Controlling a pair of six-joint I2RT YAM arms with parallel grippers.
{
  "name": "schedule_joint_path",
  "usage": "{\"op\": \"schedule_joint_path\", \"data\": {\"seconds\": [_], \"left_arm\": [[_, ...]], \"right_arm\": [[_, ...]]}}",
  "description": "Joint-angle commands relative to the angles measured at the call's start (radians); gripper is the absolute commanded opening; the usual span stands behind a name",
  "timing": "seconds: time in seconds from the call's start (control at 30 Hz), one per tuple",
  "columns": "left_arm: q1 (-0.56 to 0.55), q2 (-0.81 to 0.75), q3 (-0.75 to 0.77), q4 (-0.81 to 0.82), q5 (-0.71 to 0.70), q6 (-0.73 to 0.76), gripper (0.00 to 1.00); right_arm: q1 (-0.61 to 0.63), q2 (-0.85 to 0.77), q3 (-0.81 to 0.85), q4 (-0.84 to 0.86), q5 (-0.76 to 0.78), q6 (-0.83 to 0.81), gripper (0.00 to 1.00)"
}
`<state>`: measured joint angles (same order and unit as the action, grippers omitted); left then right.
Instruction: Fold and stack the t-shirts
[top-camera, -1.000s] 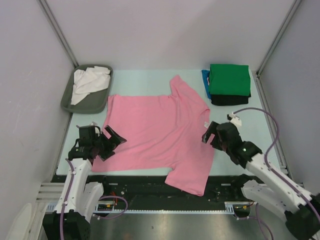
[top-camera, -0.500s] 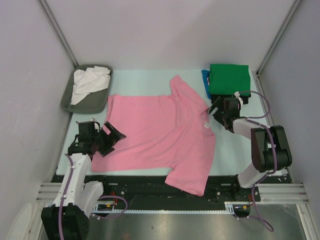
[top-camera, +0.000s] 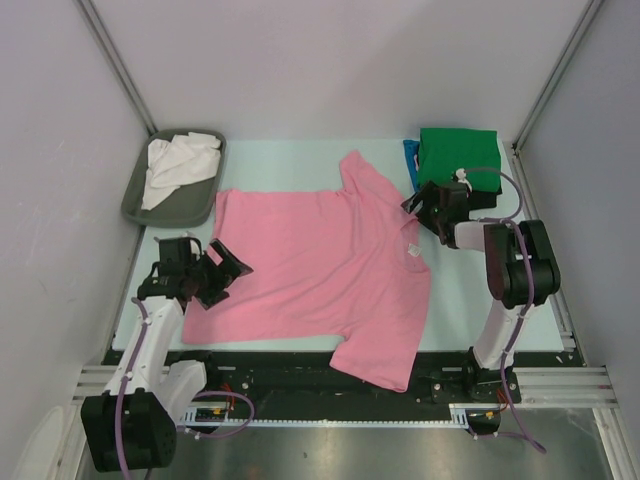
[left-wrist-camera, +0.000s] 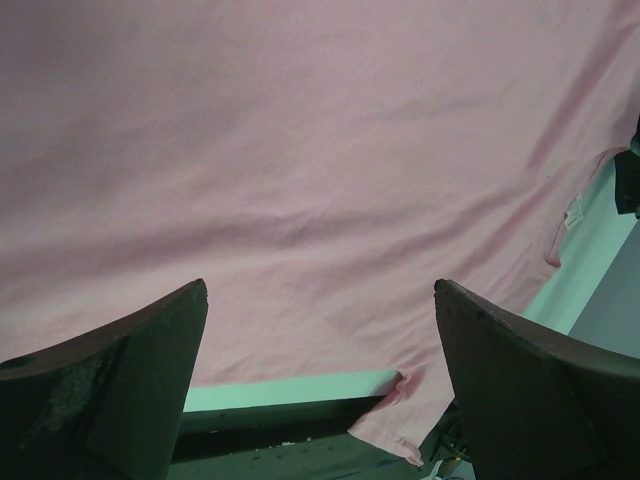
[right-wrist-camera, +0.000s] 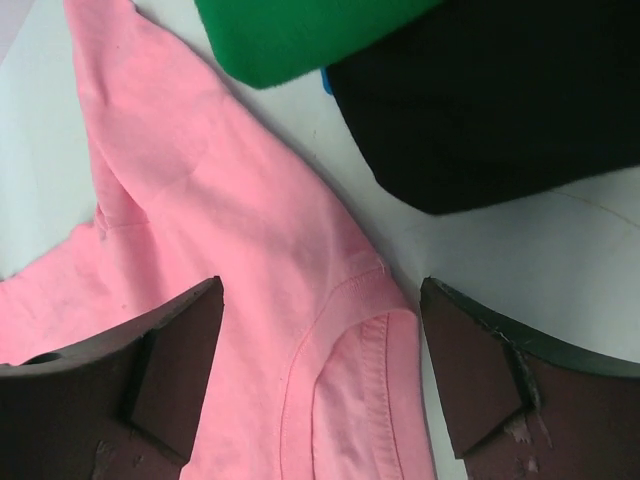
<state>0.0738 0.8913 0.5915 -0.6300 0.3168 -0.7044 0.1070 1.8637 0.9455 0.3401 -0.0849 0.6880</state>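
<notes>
The pink t-shirt (top-camera: 320, 265) lies spread flat on the table, one sleeve hanging over the near edge. My left gripper (top-camera: 232, 272) is open and empty over its left hem; the left wrist view shows pink cloth (left-wrist-camera: 300, 150) between its fingers (left-wrist-camera: 100, 390). My right gripper (top-camera: 418, 208) is open and empty just above the shirt's collar (right-wrist-camera: 370, 340). The green shirt (top-camera: 458, 158) sits folded on the black one (right-wrist-camera: 500, 100), with a sliver of blue (right-wrist-camera: 327, 82) beneath. The white shirt (top-camera: 180, 165) lies crumpled in the tray.
The grey tray (top-camera: 135, 200) stands at the far left. The folded stack is at the far right, right beside my right gripper. The black table edge (left-wrist-camera: 280, 425) runs along the near side. Grey walls close in both sides.
My right arm has swung from the near right of the shirt to the far side, by the collar and the stack. My left gripper has shifted slightly farther along the hem.
</notes>
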Motion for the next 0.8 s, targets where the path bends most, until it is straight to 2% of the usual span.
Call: {"op": "schedule_joint_path", "data": {"seconds": [0.0,0.27,0.57,0.67,0.73,0.77], "left_arm": [[-0.006,0.015,0.037,0.042,0.008,0.025,1.00],[-0.006,0.018,0.042,0.039,0.013,0.031,1.00],[-0.006,-0.008,0.045,0.010,0.013,0.045,1.00],[-0.006,-0.020,0.045,0.003,0.005,0.051,1.00],[-0.006,-0.023,0.045,-0.005,0.002,0.054,1.00],[-0.005,-0.022,0.045,-0.005,0.002,0.054,1.00]], "right_arm": [[-0.001,0.049,0.052,0.045,-0.033,-0.036,0.83],[-0.003,0.100,0.093,0.014,-0.070,-0.051,0.71],[-0.010,0.140,0.127,-0.039,-0.085,-0.081,0.41],[-0.013,0.158,0.145,-0.059,-0.082,-0.074,0.29],[-0.013,0.164,0.153,-0.082,-0.072,-0.064,0.14],[-0.015,0.163,0.154,-0.088,-0.059,-0.059,0.00]]}}
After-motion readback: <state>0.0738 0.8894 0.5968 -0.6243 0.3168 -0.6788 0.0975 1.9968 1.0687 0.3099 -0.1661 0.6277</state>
